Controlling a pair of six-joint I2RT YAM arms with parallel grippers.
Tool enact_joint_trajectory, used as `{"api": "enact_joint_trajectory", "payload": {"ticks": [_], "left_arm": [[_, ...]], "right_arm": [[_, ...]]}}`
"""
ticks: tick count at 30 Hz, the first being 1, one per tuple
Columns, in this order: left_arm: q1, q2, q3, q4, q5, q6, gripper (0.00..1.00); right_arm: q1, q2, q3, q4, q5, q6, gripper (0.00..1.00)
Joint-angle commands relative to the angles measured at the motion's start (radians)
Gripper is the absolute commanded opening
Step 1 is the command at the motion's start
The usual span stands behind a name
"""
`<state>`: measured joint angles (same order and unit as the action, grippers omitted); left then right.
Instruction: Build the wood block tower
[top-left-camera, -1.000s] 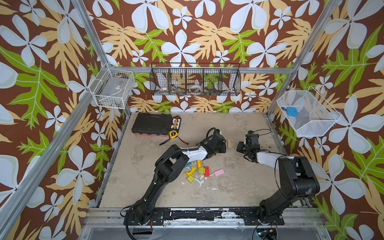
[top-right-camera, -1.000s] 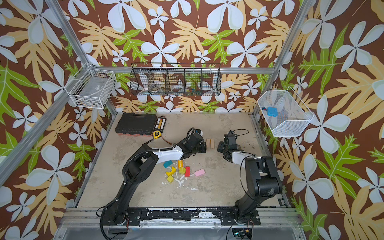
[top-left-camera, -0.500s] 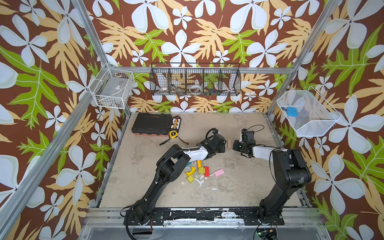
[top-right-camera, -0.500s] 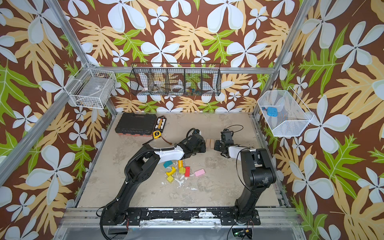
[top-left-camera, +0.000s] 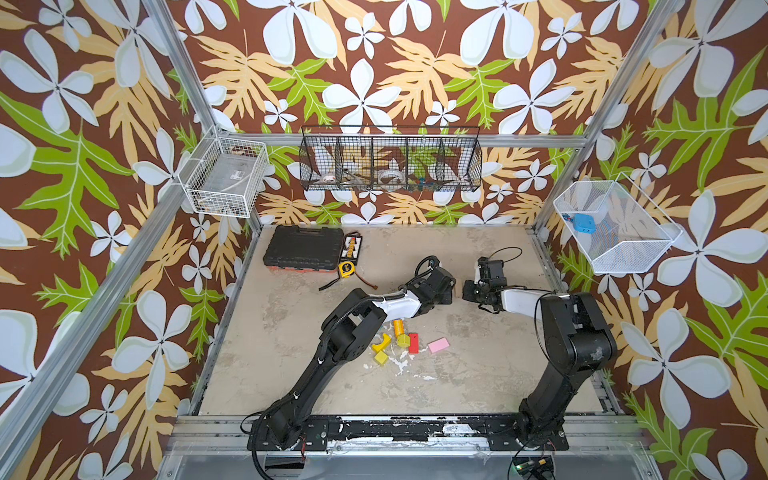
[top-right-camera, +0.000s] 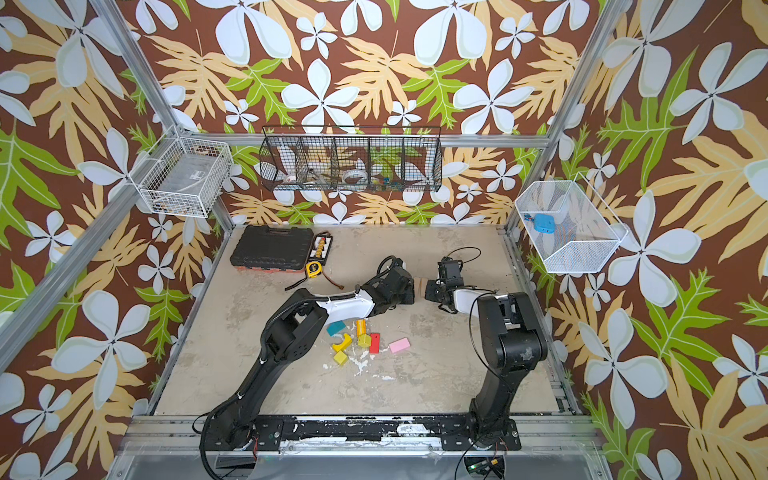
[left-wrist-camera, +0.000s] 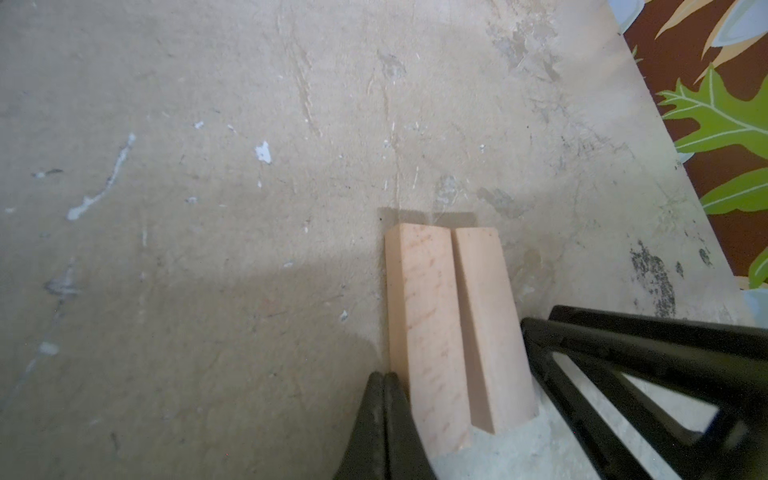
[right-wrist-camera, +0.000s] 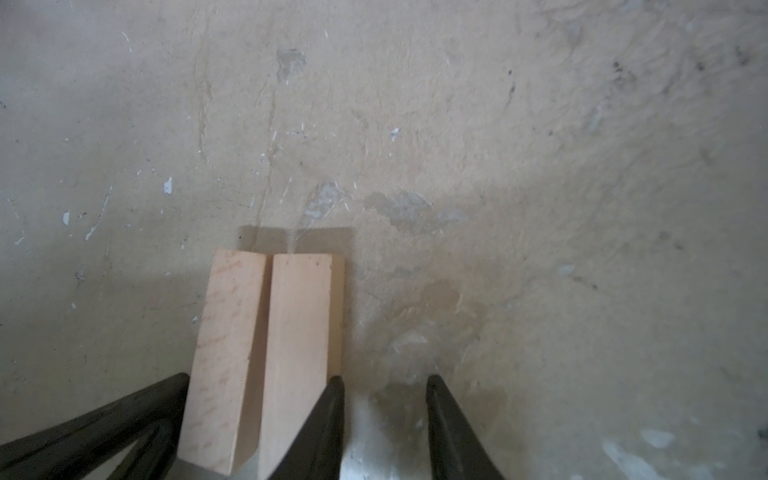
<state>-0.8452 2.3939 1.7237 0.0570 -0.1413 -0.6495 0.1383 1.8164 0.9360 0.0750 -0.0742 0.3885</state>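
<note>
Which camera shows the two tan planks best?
The left wrist view: tan planks, side by side, nearly whole and close. The right wrist view clips one end; in both top views, only a sliver.

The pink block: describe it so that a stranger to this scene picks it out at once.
On the beige table, find the loose coloured blocks scattered near the middle. The pink block lies flat at that group's right end in both top views, just beside the red block. It is the only pale pink slab there.
</note>
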Motion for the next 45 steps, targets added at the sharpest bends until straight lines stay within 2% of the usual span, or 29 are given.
{"api": "enact_joint_trajectory", "payload": {"ticks": [1,18,31,45], "left_arm": [[0.001,0.012,0.009,-0.014,0.029,-0.004,0.05],[0.001,0.038,0.033,-0.016,0.036,-0.01,0.05],[0.001,-0.03,-0.088,0.064,0.018,-0.042,0.04],[0.001,-0.045,-0.107,0.055,-0.003,-0.036,0.04]], "right_arm": [[0.002,0.007,0.007,-0.015,0.0,-0.009,0.35],[0.009,0.021,0.024,-0.027,0.002,-0.015,0.34],[0.013,0.039,0.044,-0.029,-0.041,-0.032,0.36],[0.027,0.042,0.05,-0.039,-0.019,-0.041,0.36]]}}
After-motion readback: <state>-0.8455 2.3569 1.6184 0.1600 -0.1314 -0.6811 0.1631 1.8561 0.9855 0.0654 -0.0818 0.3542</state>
